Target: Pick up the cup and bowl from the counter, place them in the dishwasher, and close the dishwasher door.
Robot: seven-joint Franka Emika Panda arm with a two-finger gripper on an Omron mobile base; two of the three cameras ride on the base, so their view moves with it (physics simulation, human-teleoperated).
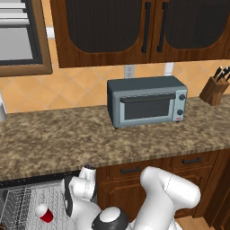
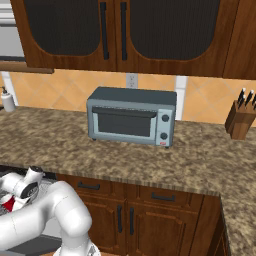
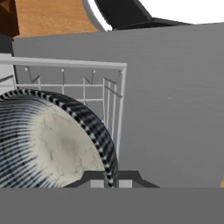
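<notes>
In the hand view the grey striped bowl (image 3: pixel 48 144) with its pale inside looms large at the left, over the dishwasher's white wire rack (image 3: pixel 87 83). My gripper (image 3: pixel 110 183) is shut on the bowl, whose rim runs between the two dark fingertips. The grey dishwasher door (image 3: pixel 175 109) lies open to the right of the rack. The red cup (image 1: pixel 44 213) lies on its side in the dishwasher (image 1: pixel 20 200) rack, below the counter (image 1: pixel 67 134) edge; a sliver of the cup (image 2: pixel 7 202) peeks out behind my arm.
A grey toaster oven (image 1: pixel 146 101) stands at the back of the counter, with a knife block (image 1: pixel 214 90) to its right and a soap bottle (image 2: pixel 7 100) far left. Wooden drawers (image 1: pixel 130 170) sit right of the dishwasher, dark wall cabinets overhead.
</notes>
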